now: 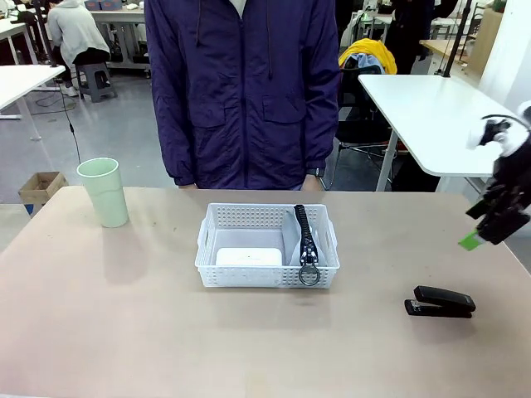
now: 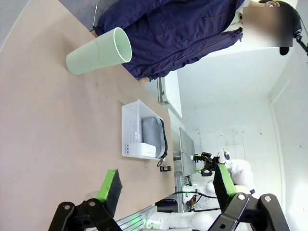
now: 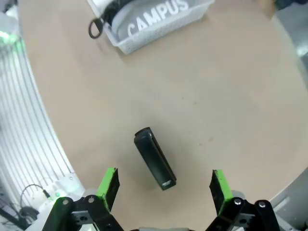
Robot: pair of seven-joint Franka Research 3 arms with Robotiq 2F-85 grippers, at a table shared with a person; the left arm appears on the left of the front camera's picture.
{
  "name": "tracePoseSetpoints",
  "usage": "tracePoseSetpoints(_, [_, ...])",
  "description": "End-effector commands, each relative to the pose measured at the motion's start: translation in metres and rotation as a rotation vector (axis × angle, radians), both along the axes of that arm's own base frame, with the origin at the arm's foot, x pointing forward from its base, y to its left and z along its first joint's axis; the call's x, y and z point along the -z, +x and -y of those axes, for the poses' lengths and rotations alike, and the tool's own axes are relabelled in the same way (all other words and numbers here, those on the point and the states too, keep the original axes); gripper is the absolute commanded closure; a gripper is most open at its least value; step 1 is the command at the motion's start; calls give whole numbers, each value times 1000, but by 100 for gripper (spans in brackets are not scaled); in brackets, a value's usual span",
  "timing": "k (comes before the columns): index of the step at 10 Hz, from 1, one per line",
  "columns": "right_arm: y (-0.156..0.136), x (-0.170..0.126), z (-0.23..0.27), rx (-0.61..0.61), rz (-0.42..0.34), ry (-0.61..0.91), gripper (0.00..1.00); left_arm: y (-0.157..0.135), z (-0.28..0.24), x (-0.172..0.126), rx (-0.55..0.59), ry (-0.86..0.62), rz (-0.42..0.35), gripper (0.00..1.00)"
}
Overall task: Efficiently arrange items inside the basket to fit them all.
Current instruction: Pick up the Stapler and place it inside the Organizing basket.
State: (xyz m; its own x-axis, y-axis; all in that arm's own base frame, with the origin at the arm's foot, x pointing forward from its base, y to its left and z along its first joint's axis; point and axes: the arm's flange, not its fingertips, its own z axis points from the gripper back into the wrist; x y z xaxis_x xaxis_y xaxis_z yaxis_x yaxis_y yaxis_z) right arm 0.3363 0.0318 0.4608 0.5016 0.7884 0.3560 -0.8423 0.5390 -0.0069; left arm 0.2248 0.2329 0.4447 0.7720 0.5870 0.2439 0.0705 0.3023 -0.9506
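The right pincer (image 3: 164,183), spread wide, is hovering over the stiff, weighty-looking stapler (image 3: 155,159), probably best gripped across its narrow middle.

The tabletop (image 1: 124,332) lies bare along its whole near edge, and between the cup (image 1: 104,192) at the far left corner and the basket (image 1: 249,274) in the middle. A person (image 1: 242,91) stands against the far edge behind the basket. Inside it the white box (image 1: 248,257) takes the near left and the pouch (image 1: 305,236) the right wall; the far left is free. The stapler (image 1: 440,302) lies alone toward the right edge.
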Motion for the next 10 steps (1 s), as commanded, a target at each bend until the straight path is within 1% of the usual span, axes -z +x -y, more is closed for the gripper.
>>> tracePoseSetpoints(1, [-51, 90, -3, -16, -7, -38, 0, 0, -1, -1, 3, -5, 28, 0])
tracePoseSetpoints(2, [-52, 96, -6, -39, -46, -68, 0, 0, -1, -1, 3, -5, 28, 0])
tracePoseSetpoints(5, [-56, 117, -10, -59, -88, -117, 0, 0, -1, -1, 3, -5, 28, 0])
tracePoseSetpoints(7, [-57, 122, -10, -56, -100, -113, 0, 0, -1, -1, 3, -5, 28, 0])
tracePoseSetpoints(10, [-60, 121, -8, -54, -88, -90, 0, 0, -1, -1, 3, -5, 28, 0])
